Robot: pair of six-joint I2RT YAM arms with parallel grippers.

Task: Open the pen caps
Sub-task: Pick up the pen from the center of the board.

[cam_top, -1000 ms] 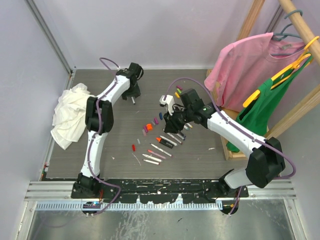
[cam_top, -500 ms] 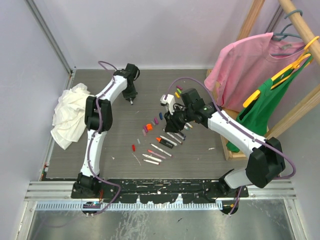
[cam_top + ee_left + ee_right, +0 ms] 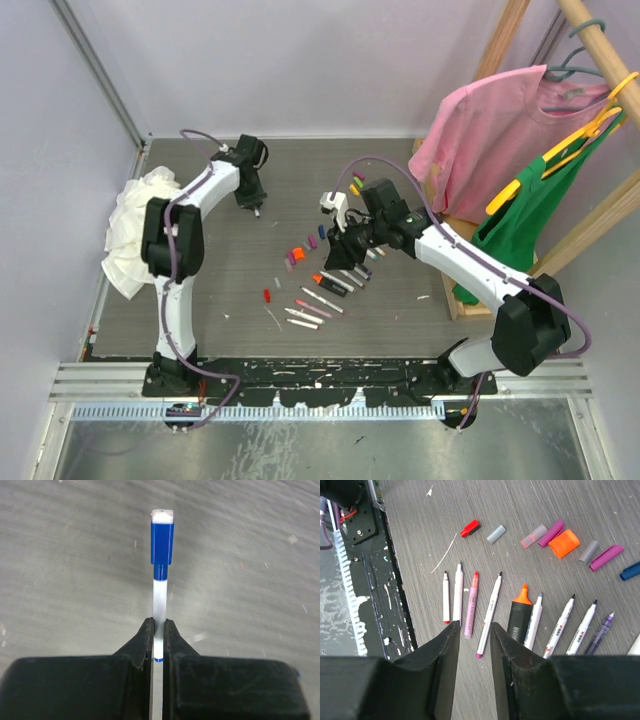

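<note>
My left gripper (image 3: 158,630) is shut on the white barrel of a pen (image 3: 159,600), which points away from it. The pen's blue cap (image 3: 162,542) is still on its far end, above the bare grey table. From above, that gripper (image 3: 254,205) sits at the back left. My right gripper (image 3: 475,630) is open and holds nothing. It hovers over a row of uncapped pens (image 3: 489,612) and an orange highlighter (image 3: 520,614). Loose pen caps lie beyond them: red (image 3: 469,528), grey (image 3: 496,533), magenta (image 3: 551,533), orange (image 3: 564,543), purple (image 3: 606,557) and blue (image 3: 631,571).
A white cloth (image 3: 135,235) is heaped at the table's left edge. On the right, a wooden rack (image 3: 512,40) holds a pink shirt (image 3: 490,125) and a green garment (image 3: 530,220). The black rail with the arm bases (image 3: 320,375) runs along the near edge.
My left gripper has shut on the blue-capped pen, and its arm has swung to the left. The right arm has barely moved.
</note>
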